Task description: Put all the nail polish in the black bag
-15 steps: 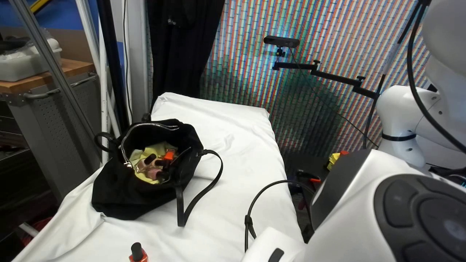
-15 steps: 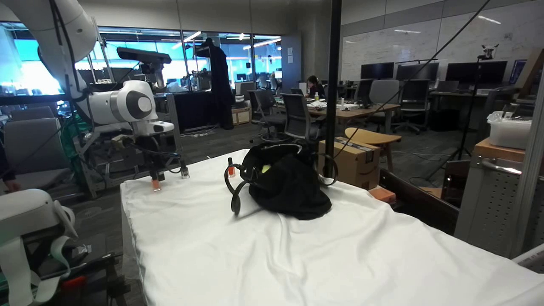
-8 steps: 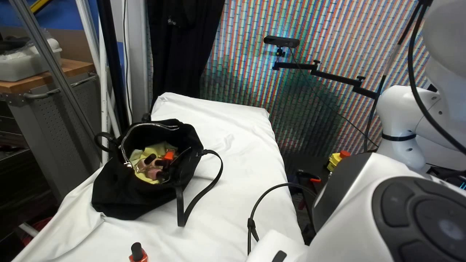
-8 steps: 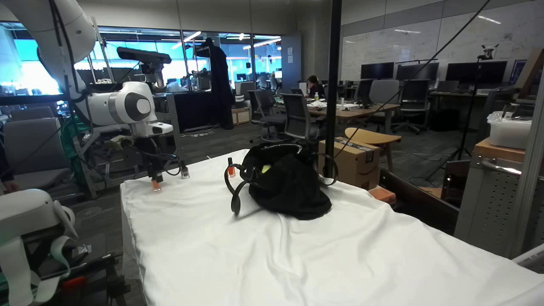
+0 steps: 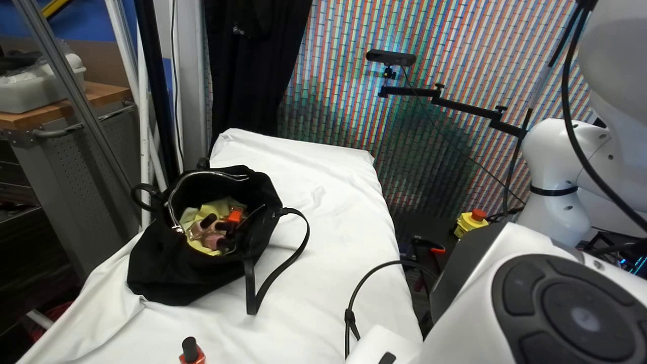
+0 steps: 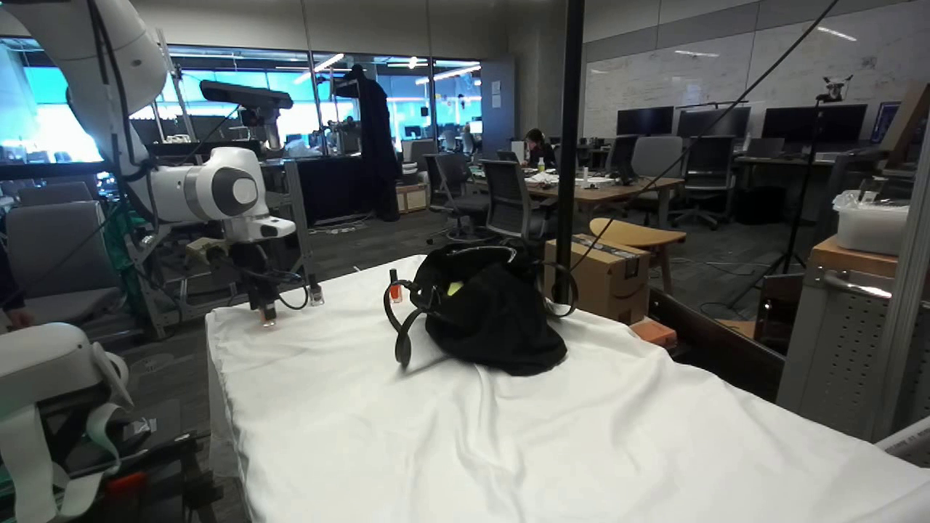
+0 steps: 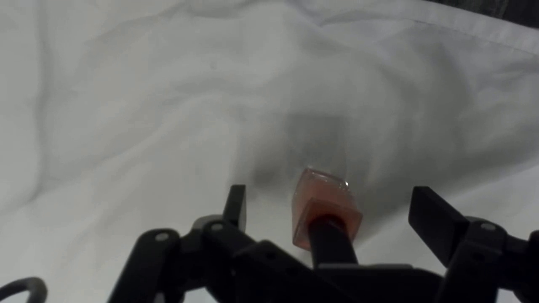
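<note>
The black bag [image 5: 172, 268] stands open on the white cloth. Several nail polish bottles, pink [image 5: 215, 241] and orange [image 5: 235, 215], lie on its yellow-green lining. The bag [image 6: 494, 319] hides its contents in an exterior view. A red bottle [image 6: 395, 292] with a black cap stands beside the bag; it also shows at the bottom edge of an exterior view [image 5: 192, 357]. A dark bottle [image 6: 316, 293] stands further left. My gripper [image 7: 329, 205] is open, its fingers either side of an upright pink-orange bottle [image 7: 322, 195], apart from it. This bottle also shows below the gripper [image 6: 269, 319].
The bag's looped strap [image 5: 283, 268] spreads over the cloth. The white-covered table [image 6: 508, 450] has its edge close to my gripper. A cable loop [image 5: 349, 308] hangs from my arm. A black pole [image 6: 569, 145] rises behind the bag.
My arm has come down a little, and the fingers now cover more of the pink-orange bottle. The bottles and the bag have not moved.
</note>
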Controlling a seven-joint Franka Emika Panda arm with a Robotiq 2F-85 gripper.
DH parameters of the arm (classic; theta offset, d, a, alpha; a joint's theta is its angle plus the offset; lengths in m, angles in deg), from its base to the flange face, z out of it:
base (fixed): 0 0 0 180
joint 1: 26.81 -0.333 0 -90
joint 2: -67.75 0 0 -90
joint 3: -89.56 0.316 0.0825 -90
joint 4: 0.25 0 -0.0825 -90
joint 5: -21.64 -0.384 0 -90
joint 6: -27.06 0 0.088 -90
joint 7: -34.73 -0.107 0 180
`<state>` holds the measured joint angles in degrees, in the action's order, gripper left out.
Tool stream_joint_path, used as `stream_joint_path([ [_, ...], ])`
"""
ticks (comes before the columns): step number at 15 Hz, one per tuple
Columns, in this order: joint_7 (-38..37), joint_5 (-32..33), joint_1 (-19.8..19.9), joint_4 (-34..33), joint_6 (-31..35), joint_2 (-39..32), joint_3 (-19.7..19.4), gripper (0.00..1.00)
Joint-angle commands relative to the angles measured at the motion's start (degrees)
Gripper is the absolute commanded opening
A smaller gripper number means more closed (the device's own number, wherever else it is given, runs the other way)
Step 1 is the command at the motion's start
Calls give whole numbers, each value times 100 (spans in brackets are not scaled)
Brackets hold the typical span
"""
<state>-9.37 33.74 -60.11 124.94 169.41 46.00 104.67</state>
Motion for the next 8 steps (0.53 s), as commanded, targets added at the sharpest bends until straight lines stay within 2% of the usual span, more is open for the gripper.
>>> stream_joint_path([
  [1, 395, -322, 105, 5, 128, -66, 66, 100],
  [8, 745, -669, 152, -4, 122, -64, 53, 100],
])
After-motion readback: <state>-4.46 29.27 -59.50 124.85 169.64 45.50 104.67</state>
